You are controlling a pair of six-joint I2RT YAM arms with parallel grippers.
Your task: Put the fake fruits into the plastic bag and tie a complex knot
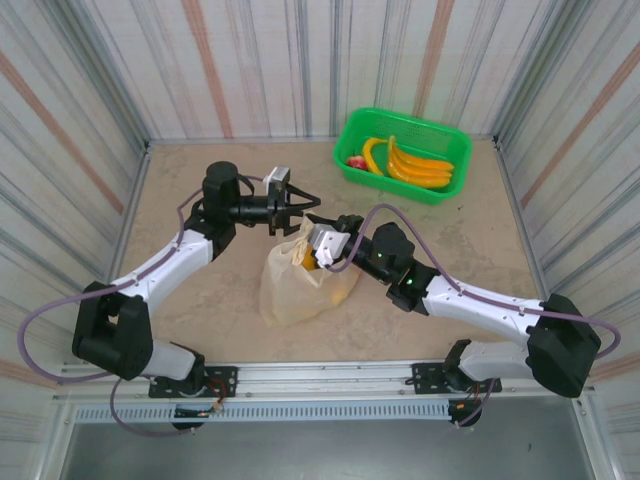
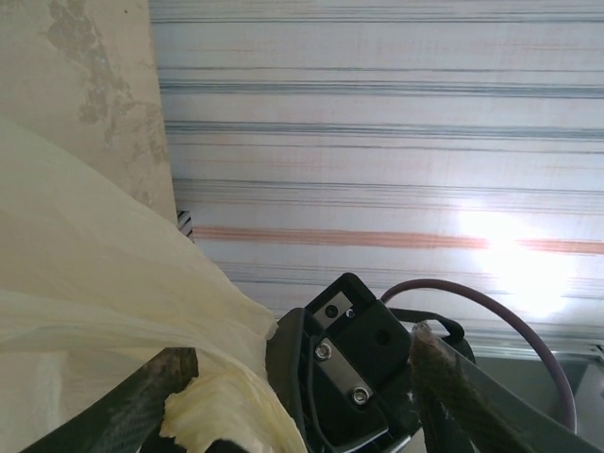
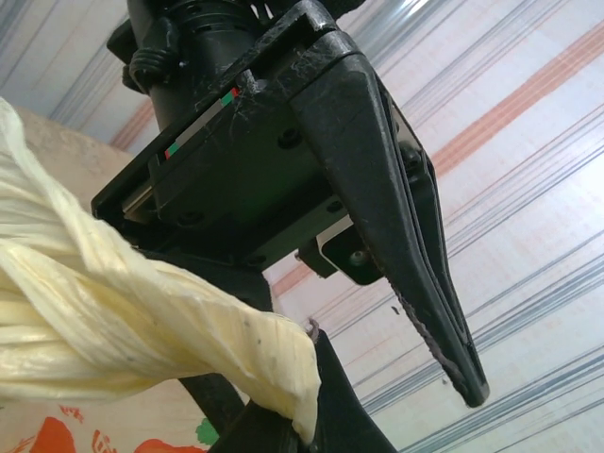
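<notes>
1. Slumped at the middle of the table: plastic bag, cream-yellow, top gathered up.
2. Spread wide at the bag's top, film draped across one finger: left gripper.
3. Pressed together, pinching the bag's twisted handle strip: right gripper.
4. Lying in the green basket at the back, right of centre, well apart from the bag: yellow bananas, one red fruit.

Bag top is crowded: left gripper and right gripper converge there, no gap between them. Basket sits at the back, right of centre. Table bare left, front and right of bag. Walls close three sides.
</notes>
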